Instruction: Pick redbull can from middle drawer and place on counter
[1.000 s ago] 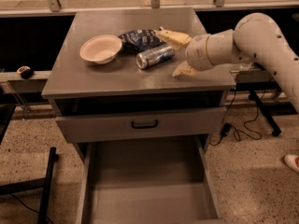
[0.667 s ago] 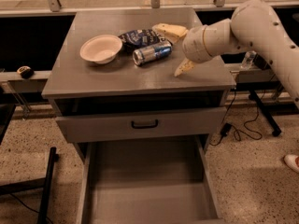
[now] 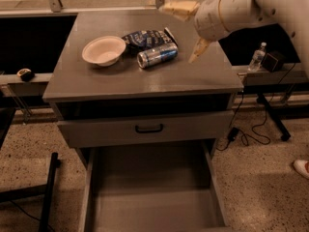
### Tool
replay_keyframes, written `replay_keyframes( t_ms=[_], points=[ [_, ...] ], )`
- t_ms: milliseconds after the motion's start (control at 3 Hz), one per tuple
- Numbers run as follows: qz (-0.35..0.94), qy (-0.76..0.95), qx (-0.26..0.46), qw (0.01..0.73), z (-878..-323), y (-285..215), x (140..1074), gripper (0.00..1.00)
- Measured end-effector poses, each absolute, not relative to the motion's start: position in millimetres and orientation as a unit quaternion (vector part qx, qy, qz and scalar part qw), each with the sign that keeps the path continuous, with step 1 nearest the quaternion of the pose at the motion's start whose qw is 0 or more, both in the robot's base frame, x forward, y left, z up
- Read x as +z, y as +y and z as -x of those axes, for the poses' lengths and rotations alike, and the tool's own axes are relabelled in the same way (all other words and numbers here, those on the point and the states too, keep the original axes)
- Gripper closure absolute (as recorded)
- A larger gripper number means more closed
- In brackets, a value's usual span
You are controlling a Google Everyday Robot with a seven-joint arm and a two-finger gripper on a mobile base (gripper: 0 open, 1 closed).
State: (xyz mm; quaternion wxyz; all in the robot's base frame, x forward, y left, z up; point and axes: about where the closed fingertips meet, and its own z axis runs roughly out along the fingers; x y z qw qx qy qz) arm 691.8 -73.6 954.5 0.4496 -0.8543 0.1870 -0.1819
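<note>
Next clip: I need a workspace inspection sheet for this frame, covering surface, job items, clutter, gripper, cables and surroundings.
Surface: counter, grey and slightly glossy, carrying three items.
Job's things: redbull can lying on its side on the counter; middle drawer pulled open, nothing seen inside.
Clutter: white bowl left of the can; dark blue snack bag just behind the can.
Gripper: gripper open, above the counter's right rear, right of the can, not touching it.
Cables: black cables on the floor right of the cabinet.
Surroundings: drawer front with black handle, shut; water bottle on the right ledge; shoe at the right edge.
</note>
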Motion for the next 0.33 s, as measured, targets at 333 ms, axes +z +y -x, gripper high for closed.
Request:
replay_keyframes(
  t_ms=[333],
  points=[
    [0.835,0.234,-0.182,0.464,-694.0,-116.1,964.1,0.0]
  ],
)
